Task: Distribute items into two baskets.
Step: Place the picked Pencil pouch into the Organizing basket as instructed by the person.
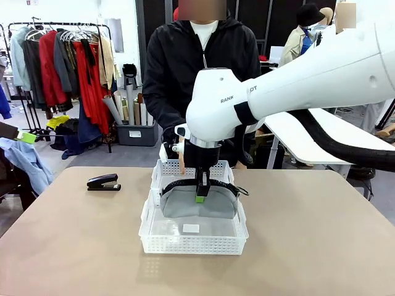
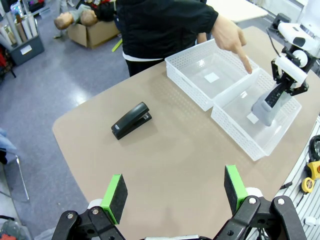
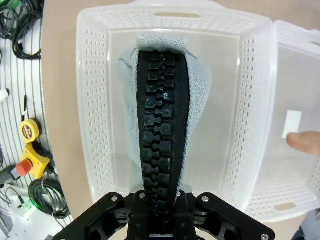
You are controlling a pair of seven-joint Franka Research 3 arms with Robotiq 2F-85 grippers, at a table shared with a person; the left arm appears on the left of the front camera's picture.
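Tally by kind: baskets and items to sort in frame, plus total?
White baskets: 2
Grey pouch: 1
Black stapler: 1
Total: 4

1. Tan laminate table with rounded corners [image 1: 321,246] in the foreground.
2. Black metal clothes rack [image 1: 62,61], hung with red, grey and beige garments, far left.
3. Grey plastic crate [image 1: 137,134] of rolled tubes on the floor nearby.
4. Yellow tape measure [image 3: 29,131] beside coiled black cables [image 3: 47,197].
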